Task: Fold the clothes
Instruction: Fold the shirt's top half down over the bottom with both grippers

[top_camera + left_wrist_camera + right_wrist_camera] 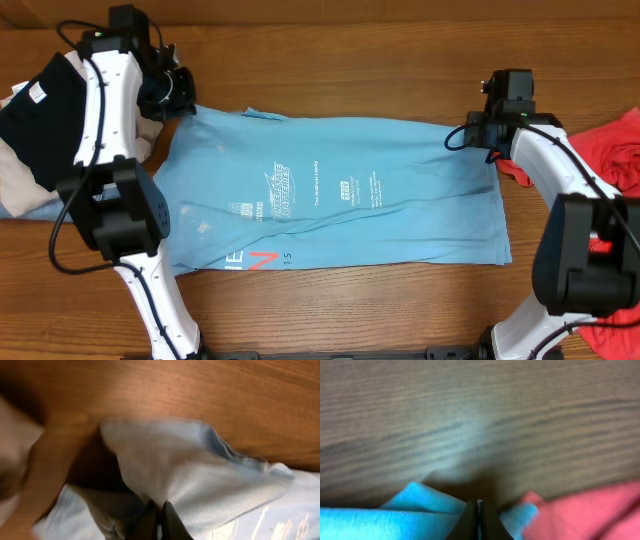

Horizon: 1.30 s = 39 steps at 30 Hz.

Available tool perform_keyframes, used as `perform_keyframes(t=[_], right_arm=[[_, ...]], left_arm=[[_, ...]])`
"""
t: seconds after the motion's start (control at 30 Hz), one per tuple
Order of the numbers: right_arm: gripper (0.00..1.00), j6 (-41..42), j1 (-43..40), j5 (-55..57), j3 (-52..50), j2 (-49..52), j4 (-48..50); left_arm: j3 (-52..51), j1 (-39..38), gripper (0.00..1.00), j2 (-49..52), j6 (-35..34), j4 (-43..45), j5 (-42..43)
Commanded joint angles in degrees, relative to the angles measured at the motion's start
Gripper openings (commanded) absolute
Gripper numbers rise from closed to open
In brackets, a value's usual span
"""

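The soft light sky-blue T-shirt with white and red lettering (330,200) is held with its far edge lifted off the brown wooden table (350,60), its long axis running side to side between the arms. The left gripper (160,516) is pinched tight on its far left corner, and the right gripper (478,516) on its far right corner (the crumpled coral-red T-shirt (615,150) sits just beside it). The free near edge lies toward the robot from both.

One sky-blue T-shirt (330,190); one coral-red T-shirt (625,150); one dark garment (40,120) and one beige garment (20,175) heaped together; one table (350,310); two robot arms, the left arm (105,100) and the right arm (555,160).
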Motion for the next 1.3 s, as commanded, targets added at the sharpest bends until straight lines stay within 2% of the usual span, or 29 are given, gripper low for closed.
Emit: perform_keyframes(t=[0.0, 0.17, 0.33, 0.6, 0.8, 1.0, 1.27], right_arm=[[0.04, 0.2, -0.5, 1.1, 1.1, -2.7, -3.3], [0.04, 0.2, -0.5, 1.1, 1.1, -3.5, -10.2], [0.04, 0.5, -0.5, 1.1, 1.1, -3.8, -15.9], [0.05, 2.2, -0.5, 1.1, 1.1, -3.8, -18.8], [0.04, 3.5, -0.5, 1.1, 2.3, -3.8, -20.9], [0.04, 3.6, -0.5, 1.1, 9.2, -3.8, -27.6], [0.04, 5.0, -0.5, 1.1, 12.1, -3.8, -35.4]], left_arm=[[1.2, 0.3, 0.04, -3.4, 1.3, -3.0, -3.1], [1.2, 0.6, 0.04, -3.5, 1.0, -8.2, -4.7], [1.2, 0.6, 0.04, -3.5, -2.8, -13.3, -14.1], [1.2, 0.6, 0.04, -3.5, -3.7, -22.0, -14.2], [1.2, 0.6, 0.04, -4.1, -3.7, -22.2, -11.9], [0.3, 0.5, 0.04, -6.2, -3.7, -22.2, -11.9], [-8.9, 0.5, 0.04, -12.2, -3.4, -22.2, -12.6]])
